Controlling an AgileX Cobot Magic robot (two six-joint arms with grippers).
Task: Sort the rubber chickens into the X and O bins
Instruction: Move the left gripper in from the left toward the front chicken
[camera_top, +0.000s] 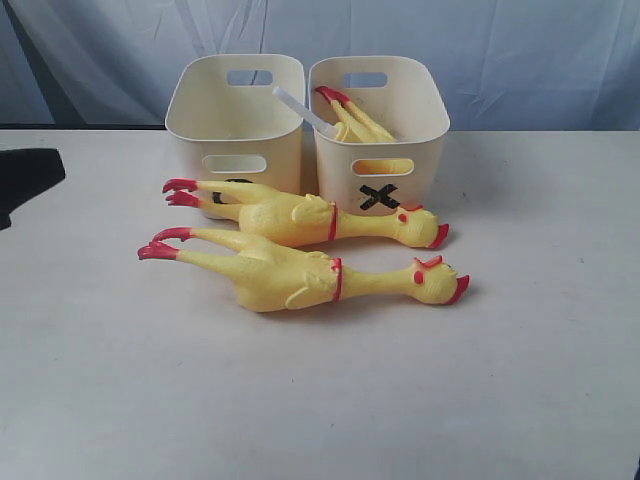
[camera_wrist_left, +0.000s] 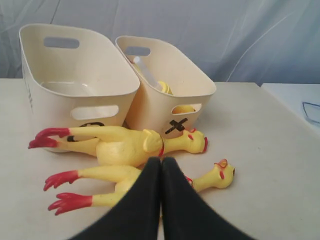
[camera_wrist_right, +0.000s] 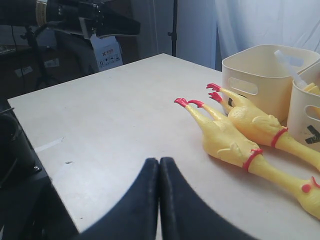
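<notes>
Two cream bins stand side by side at the back of the table. The X bin (camera_top: 378, 150) on the right holds one rubber chicken (camera_top: 358, 125), red feet up. The left bin (camera_top: 235, 110) has its black mark mostly hidden, so it reads as the O bin. Two more rubber chickens lie in front, heads to the right: the rear chicken (camera_top: 300, 218) against the bins, the front chicken (camera_top: 300, 272) closer to me. My left gripper (camera_wrist_left: 161, 161) is shut and empty, hovering well to the left of the front chicken (camera_wrist_left: 120, 175). My right gripper (camera_wrist_right: 159, 162) is shut, empty, over bare table beside that chicken (camera_wrist_right: 225, 140).
A white stick (camera_top: 300, 105) leans out of the X bin. A pale cloth backdrop (camera_top: 500, 50) hangs behind the bins. A dark shape (camera_top: 28, 178) sits at the table's left edge. Beyond the table edge (camera_wrist_right: 30, 130) are stands and camera gear (camera_wrist_right: 75, 15).
</notes>
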